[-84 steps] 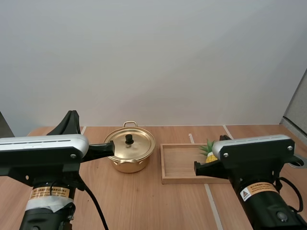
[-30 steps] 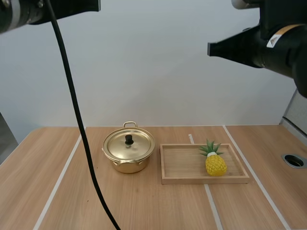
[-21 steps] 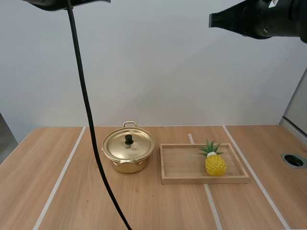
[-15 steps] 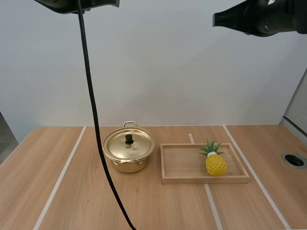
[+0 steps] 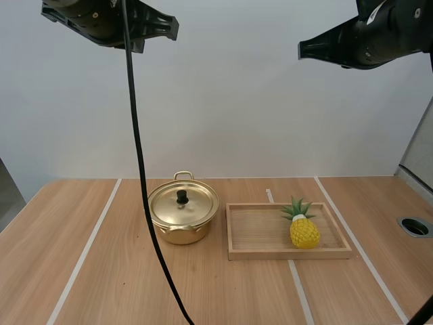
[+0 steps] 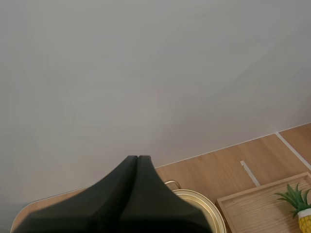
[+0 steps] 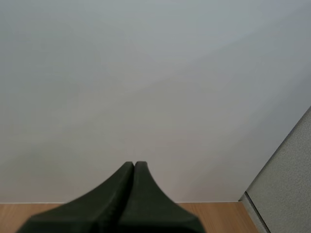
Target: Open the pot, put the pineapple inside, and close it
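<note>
Raised since earlier, left tool (image 6: 137, 158) and right tool (image 7: 134, 164) hang high, both pinched closed and empty. Lid (image 5: 191, 205) caps pot (image 5: 179, 234); pineapple (image 5: 304, 232) in tray (image 5: 257, 252).

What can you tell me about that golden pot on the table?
The pot is round, low and gold-coloured, with a shiny metal look. Its lid is on, with a small black knob in the middle. A loop handle sticks out at the far side. It stands upright on the wooden table, just left of the wooden tray, with a narrow gap between them. Nothing else touches it.
</note>
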{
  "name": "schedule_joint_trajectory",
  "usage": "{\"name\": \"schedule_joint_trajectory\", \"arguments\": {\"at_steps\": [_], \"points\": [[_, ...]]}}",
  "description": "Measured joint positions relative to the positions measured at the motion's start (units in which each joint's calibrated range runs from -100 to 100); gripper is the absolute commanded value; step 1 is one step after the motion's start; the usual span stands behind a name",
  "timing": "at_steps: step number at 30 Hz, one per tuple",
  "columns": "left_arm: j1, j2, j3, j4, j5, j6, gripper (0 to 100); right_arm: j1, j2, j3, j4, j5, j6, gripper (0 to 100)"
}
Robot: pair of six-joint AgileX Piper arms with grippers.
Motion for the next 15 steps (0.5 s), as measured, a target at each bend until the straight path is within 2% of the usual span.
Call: {"name": "schedule_joint_trajectory", "arguments": {"at_steps": [2, 3, 5, 6, 8, 9, 10, 15], "points": [[0.0, 0.0, 0.0, 0.0, 0.22, 0.14, 1, 0.0, 0.0, 0.0, 0.0, 1.01, -0.2, 0], [0.0, 0.0, -0.02, 0.0, 0.69, 0.14, 5, 0.0, 0.0, 0.0, 0.0, 1.43, -0.29, 0], [0.0, 0.0, -0.02, 0.0, 1.62, 0.14, 21, 0.0, 0.0, 0.0, 0.0, 1.97, -0.39, 0], [0.0, 0.0, -0.02, 0.0, 2.0, 0.24, 34, 0.0, 0.0, 0.0, 0.0, 2.2, -0.7, 0], [0.0, 0.0, -0.02, 0.0, 2.58, 0.56, 67, 0.0, 0.0, 0.0, 0.0, 2.63, -0.7, 0], [0.0, 0.0, -0.02, -0.1, 3.03, 0.89, 89, 0.0, 0.0, 0.0, 0.0, 2.8, -0.7, 0], [0.0, 0.0, -0.02, -0.1, 3.36, 1.1, 100, 0.0, 0.0, 0.0, 0.0, 3.15, -0.7, 0], [0.0, 0.0, -0.02, -0.21, 3.93, 1.73, 100, 0.0, 0.0, 0.0, 0.0, 4.8, -0.7, 0]]}}
